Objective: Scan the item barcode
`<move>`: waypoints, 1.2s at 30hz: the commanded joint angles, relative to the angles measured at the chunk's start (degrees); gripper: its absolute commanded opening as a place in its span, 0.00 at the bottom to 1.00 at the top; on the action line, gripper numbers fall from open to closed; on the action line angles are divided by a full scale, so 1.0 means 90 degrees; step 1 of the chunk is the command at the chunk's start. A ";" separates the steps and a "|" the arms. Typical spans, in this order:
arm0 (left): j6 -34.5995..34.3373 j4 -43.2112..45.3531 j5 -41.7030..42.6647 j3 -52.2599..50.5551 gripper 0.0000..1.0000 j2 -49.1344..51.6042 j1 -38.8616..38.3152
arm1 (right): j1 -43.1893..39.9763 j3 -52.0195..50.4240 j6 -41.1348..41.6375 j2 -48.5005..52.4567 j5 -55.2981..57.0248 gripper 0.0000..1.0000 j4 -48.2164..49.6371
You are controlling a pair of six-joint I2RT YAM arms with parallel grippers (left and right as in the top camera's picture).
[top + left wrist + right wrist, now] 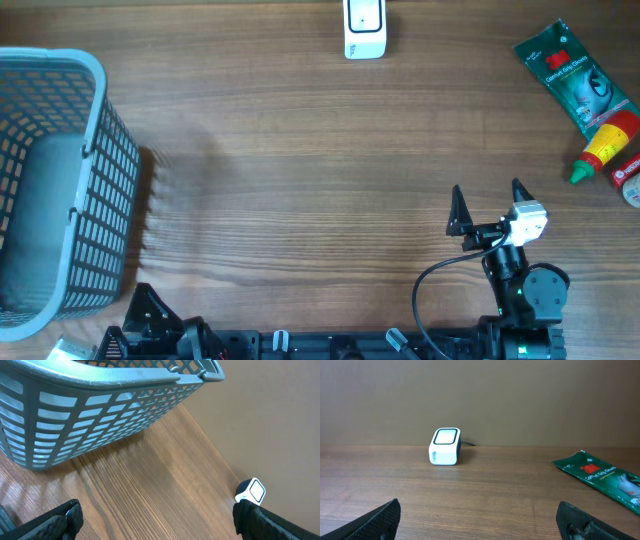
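My right tool (487, 195) is hovering over the near edge of the wood-grain worktop (300, 150). I am holding it released, with both fingers standing wide apart and gripping nothing. My left tool (160, 525) is likewise hanging released and empty, just beside the grey plastic basket (60, 170) at the left end. The item to be scanned, which I am taking to be the green 3M packet (572, 72), is lying flat at the far right, ahead of my right tool and off to its right. Its long axis is running diagonally from far-left to near-right, so it is slanting across my line of reach rather than along it. A red-and-yellow bottle with a green cap (603, 150) appears to be touching the packet's nearer end, and a red-labelled item (630, 175) is showing partly at the frame's edge beside it. The white barcode scanner (364, 30) is sitting at the far edge, ahead of my right tool and to its left, with its window facing up. My right arm is standing much the nearer to both packet and scanner. Nothing is lying on the worktop between tool, packet and scanner, so I am judging the path open. I am expecting the bottle crowding the packet's near end to constrain the grasp.
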 commanded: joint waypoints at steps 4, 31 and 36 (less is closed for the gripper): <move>0.0012 0.0860 0.0260 -0.0610 1.00 -0.0017 -0.0782 | -0.0019 -0.0005 0.0090 -0.0044 0.0136 1.00 0.0027; 0.3638 0.8364 0.0903 -0.6244 1.00 -0.0029 -0.2067 | -0.0019 -0.0005 0.0090 -0.0044 0.0136 1.00 0.0027; 0.4085 0.8293 0.1105 -0.6244 1.00 -0.0029 -0.2072 | -0.0019 -0.0005 0.0087 -0.0044 0.0136 1.00 0.0027</move>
